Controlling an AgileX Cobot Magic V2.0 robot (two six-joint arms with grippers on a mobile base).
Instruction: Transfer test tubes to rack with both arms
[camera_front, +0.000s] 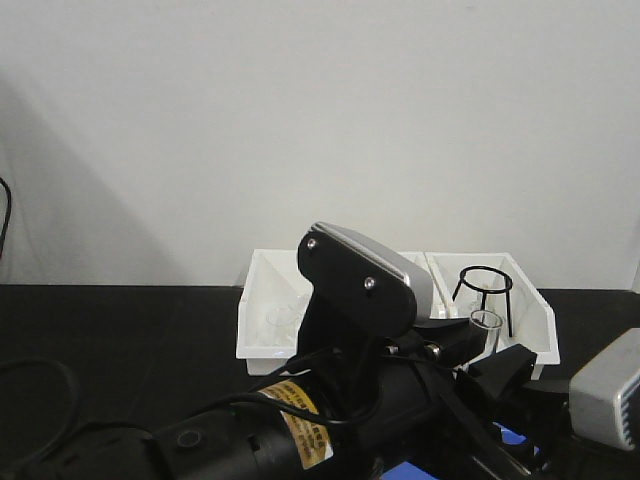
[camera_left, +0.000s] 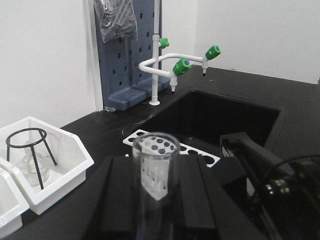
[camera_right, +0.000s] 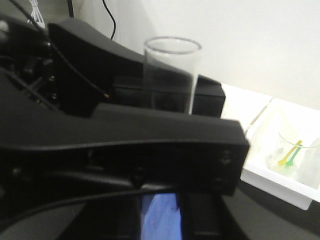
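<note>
A clear test tube stands upright between the black jaws of my left gripper, which is shut on it. Its open rim rises above the fingers. From the front, the same test tube pokes up to the right of the left arm's silver wrist cover. The white rack with round holes lies just beyond the tube, beside the sink. My right gripper sits close under the left one. Its tips are hidden behind the left gripper's black body, and only blue shows in the gap.
White bins stand along the back wall, one holding a black wire tripod. A deep black sink with a white, green-knobbed faucet lies behind the rack. A blue tray lies below the right gripper.
</note>
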